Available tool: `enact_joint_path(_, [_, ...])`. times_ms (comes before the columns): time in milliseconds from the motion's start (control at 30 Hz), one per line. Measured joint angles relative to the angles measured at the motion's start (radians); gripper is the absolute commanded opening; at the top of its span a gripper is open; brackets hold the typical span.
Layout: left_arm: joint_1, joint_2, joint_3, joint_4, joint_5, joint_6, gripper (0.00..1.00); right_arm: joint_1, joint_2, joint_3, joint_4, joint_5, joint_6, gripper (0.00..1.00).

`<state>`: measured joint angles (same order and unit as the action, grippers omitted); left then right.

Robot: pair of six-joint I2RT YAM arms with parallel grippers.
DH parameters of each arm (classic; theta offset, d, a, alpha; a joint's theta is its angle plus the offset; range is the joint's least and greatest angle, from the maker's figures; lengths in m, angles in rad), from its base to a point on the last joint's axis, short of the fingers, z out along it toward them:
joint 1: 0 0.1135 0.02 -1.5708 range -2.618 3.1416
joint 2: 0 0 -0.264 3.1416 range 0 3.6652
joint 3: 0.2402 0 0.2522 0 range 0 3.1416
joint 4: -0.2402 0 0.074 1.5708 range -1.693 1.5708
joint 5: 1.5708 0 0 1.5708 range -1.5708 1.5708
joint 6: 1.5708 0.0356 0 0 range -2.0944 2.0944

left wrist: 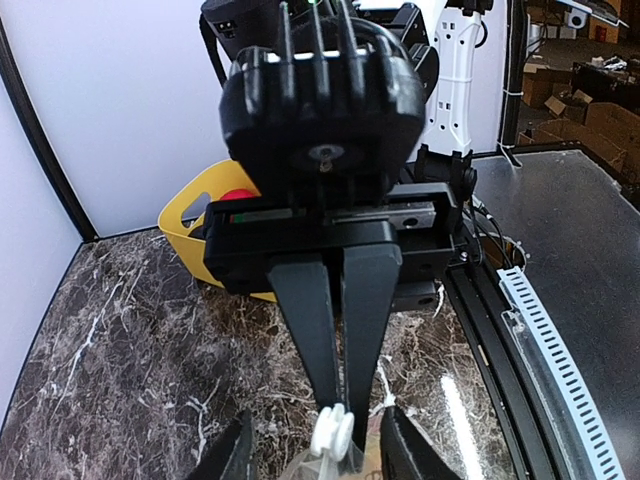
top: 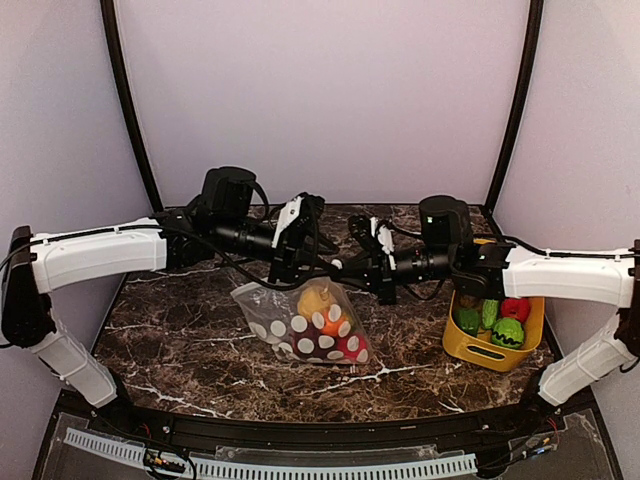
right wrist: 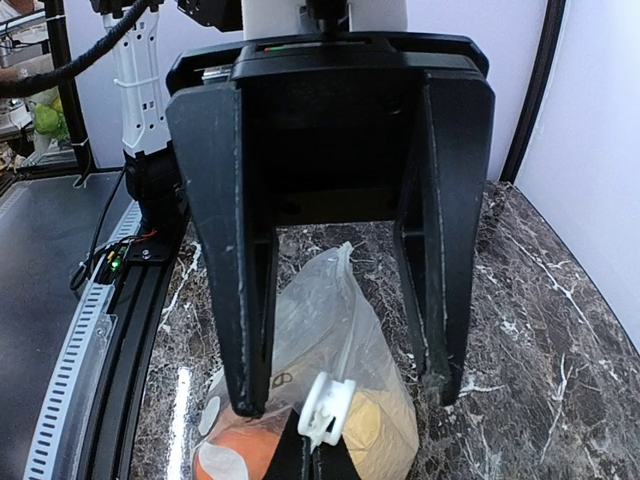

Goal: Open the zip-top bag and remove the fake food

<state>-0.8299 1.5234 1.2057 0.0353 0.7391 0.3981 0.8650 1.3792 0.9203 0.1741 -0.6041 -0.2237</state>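
Dark white-veined marble worktop (top: pixel 170 330), pale lilac walls (top: pixel 320 90); the right tool (left wrist: pixel 340 395) pinches a dotted clear plastic zip-top bag (top: pixel 300 325), the left tool (right wrist: pixel 345 390) gapes.

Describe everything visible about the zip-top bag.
The zip-top bag is clear soft plastic with white dots, resting on the marble table and bulging with yellow-orange, red and maroon fake food. Its top is raised: the jaws of the right gripper are shut on its white slider; the left gripper, jaws open, straddles it.

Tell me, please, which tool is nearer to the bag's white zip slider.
Right. The right tool is closed on the zip slider; the left tool is open, its fingers standing off either side of it.
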Motion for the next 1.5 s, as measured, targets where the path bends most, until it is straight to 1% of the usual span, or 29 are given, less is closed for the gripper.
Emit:
enact_joint_path(167, [0.0, 0.021, 0.024, 0.001, 0.032, -0.002, 0.22, 0.001, 0.0, 0.0, -0.003, 0.003, -0.004, 0.0])
enact_joint_path(333, [0.0, 0.034, 0.024, -0.007, 0.054, -0.002, 0.19, 0.001, -0.009, 0.0, -0.004, 0.012, -0.004, 0.0])
enact_joint_path(567, [-0.002, 0.036, 0.024, -0.024, 0.058, -0.001, 0.07, 0.001, -0.025, -0.006, -0.017, 0.029, -0.007, 0.0])
enact_joint_path(867, [-0.006, 0.028, 0.014, -0.031, 0.029, 0.009, 0.03, 0.006, -0.042, -0.034, -0.006, 0.048, -0.008, 0.0])
enact_joint_path(1067, [-0.006, 0.004, -0.011, -0.031, 0.006, 0.013, 0.02, 0.007, -0.052, -0.045, 0.005, 0.066, -0.008, 0.0])
enact_joint_path(1333, [0.023, -0.049, -0.065, -0.056, -0.027, 0.017, 0.01, 0.001, -0.101, -0.086, 0.013, 0.09, -0.003, 0.0])
enact_joint_path(1500, [0.051, -0.095, -0.117, -0.069, -0.05, 0.017, 0.01, -0.031, -0.141, -0.124, 0.023, 0.093, 0.016, 0.0])
